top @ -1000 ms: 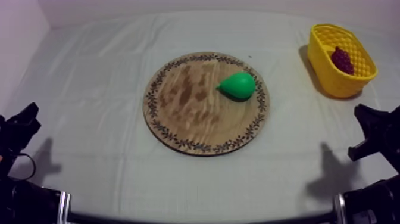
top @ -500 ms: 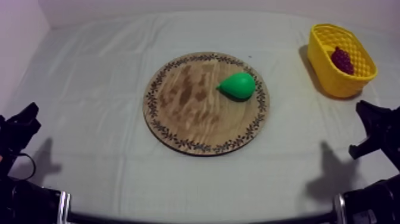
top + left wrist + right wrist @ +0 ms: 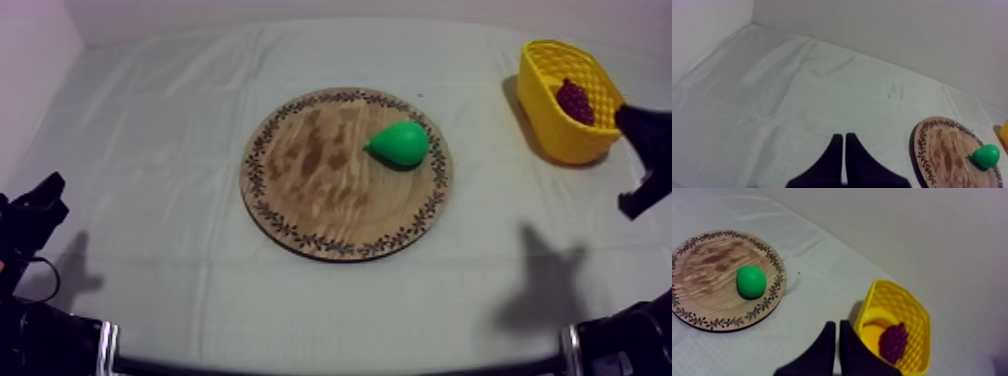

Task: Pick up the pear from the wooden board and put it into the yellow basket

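Grey-white cloth [image 3: 150,150], faintly creased, covers the whole table; plain pale walls [image 3: 897,35] close it at the back and the left. Item one: the round wooden board [image 3: 320,190] with a patterned rim, lying flat at mid-table, with bare cloth all round it and wide open room to its left and front. Item two: the pear [image 3: 400,144], green, lying on its side on the right part of the board, inside the rim pattern, untouched. Item three: the yellow basket [image 3: 545,110], at the far right corner, well apart from the board, with a clear strip of cloth between them; a bunch of grapes [image 3: 574,100] lies inside it. Left gripper [image 3: 844,136]: fingers pressed together as a narrow wedge, holding nothing, low at the left edge, as a second ago. Right gripper [image 3: 837,323]: likewise closed on nothing. It has risen from the lower right edge and now hangs just beside the basket, and its shadow [image 3: 540,280] on the cloth has shifted with it. Board, pear and basket are unmoved.
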Robot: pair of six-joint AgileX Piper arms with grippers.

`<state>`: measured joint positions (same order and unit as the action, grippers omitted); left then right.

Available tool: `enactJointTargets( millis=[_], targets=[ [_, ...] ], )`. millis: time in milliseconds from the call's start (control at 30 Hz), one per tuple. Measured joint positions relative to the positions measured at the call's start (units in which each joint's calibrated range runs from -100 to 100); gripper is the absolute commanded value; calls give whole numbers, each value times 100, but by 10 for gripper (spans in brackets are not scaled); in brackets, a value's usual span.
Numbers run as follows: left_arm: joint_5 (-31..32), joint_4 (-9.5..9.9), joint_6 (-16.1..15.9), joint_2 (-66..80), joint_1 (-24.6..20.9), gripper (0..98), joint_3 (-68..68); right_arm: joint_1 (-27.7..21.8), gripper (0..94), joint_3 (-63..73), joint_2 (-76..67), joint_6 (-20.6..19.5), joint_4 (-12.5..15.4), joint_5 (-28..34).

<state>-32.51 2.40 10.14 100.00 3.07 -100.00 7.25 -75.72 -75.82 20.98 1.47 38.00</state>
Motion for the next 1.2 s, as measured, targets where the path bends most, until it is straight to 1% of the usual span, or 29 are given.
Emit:
enactJointTargets(
  millis=[133, 200, 267, 467, 667, 733, 800, 867, 967, 1200],
  targets=[
    [0, 0, 0, 0, 0, 1, 0, 116, 6, 1059, 898, 429, 238, 651],
    [0, 0, 0, 0, 0, 1, 0, 198, 6, 1699, 1429, 584, 261, 938],
    [0, 0, 0, 0, 0, 1, 0, 293, 6, 2289, 1966, 658, 253, 1275],
    [0, 0, 0, 0, 0, 1, 0, 571, 7, 4143, 3414, 603, 129, 2222],
    [0, 0, 0, 0, 0, 1, 0, 805, 7, 5679, 4717, 762, -67, 3126],
    [0, 0, 0, 0, 0, 1, 0, 877, 8, 6116, 5130, 831, -109, 3533],
    [0, 0, 0, 0, 0, 1, 0, 938, 8, 6471, 5476, 888, -147, 3814],
    [0, 0, 0, 0, 0, 1, 0, 1013, 8, 6806, 5842, 944, -262, 4115],
    [0, 0, 0, 0, 0, 1, 0, 1123, 8, 7145, 6309, 1030, -359, 4470],
    [0, 0, 0, 0, 0, 1, 0, 1351, 8, 7477, 7245, 1075, -478, 5112]
  ],
)
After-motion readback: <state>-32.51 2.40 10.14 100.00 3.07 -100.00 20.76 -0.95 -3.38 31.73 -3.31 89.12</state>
